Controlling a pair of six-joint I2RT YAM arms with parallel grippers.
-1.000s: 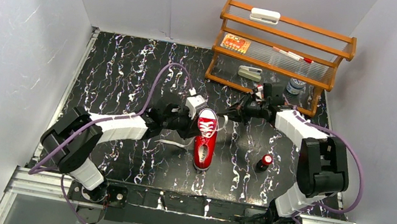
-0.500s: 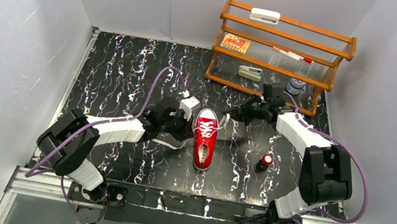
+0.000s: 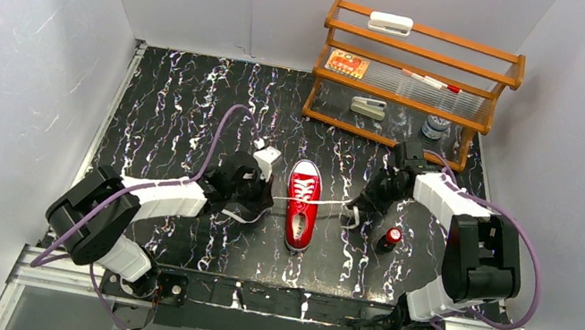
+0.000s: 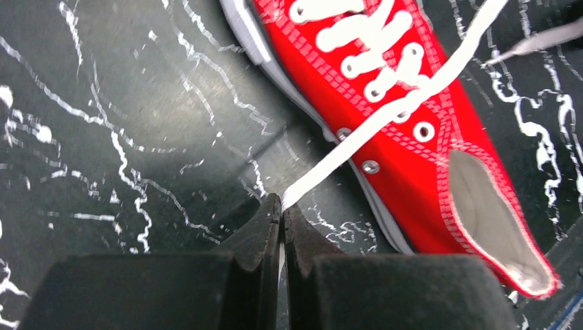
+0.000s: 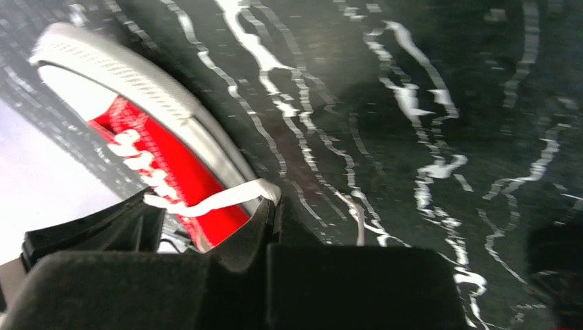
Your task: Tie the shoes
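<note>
Red sneaker [image 3: 302, 206] sat on its sole mid-table, lengthwise between the two grippers, body touching neither. Left gripper [image 4: 280, 208] was low over the black marble table [image 3: 182, 100], just left of the sneaker, jaws pinched tight on the left lace [image 4: 385, 117] partway along. That lace ran taut from the pinch up across the eyelets. Right gripper [image 5: 273, 206] was just right of the sneaker, also low, jaws clamped on the right lace [image 5: 213, 199]. In the top view that lace stretched straight sideways from the sneaker to the gripper. Small red-and-black cylinder [image 3: 391, 237] stood upright near the right gripper, on its near-right side, apart from the sneaker. Wooden rack [image 3: 480, 69] stood at the far right of the table, behind the right arm. It held a white box [image 3: 389, 23] on top, a pen [image 3: 431, 81], an orange card [image 3: 347, 65] and a jar [image 3: 434, 127].
</note>
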